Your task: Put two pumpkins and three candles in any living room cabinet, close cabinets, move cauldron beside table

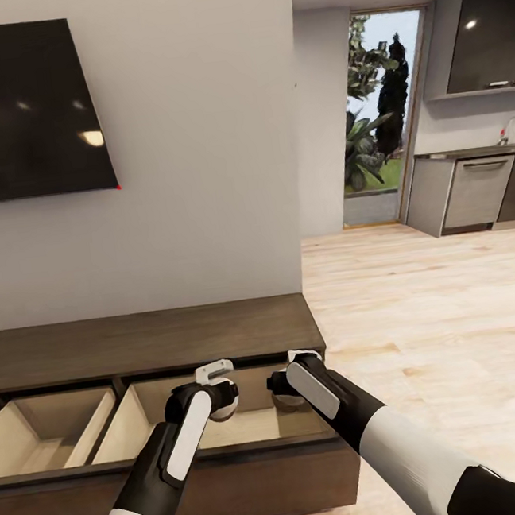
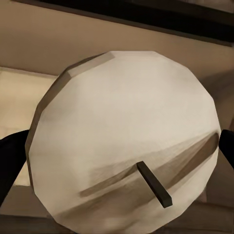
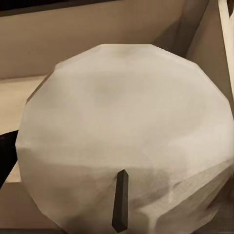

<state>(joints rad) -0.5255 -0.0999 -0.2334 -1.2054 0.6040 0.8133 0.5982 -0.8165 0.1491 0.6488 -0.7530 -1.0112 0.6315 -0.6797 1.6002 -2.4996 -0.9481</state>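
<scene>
Beige candle [image 2: 124, 141] wicks close-up at wrists

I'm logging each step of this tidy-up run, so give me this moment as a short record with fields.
left gripper: shut on a candle, over the open right drawer
right gripper: shut on a second candle, over the same drawer
cabinet: two drawers pulled open, pale insides
left drawer: nothing seen inside
background: wall TV, kitchen units at far right

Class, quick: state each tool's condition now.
Left tool: shut on a candle.
Right tool: shut on another candle.
</scene>
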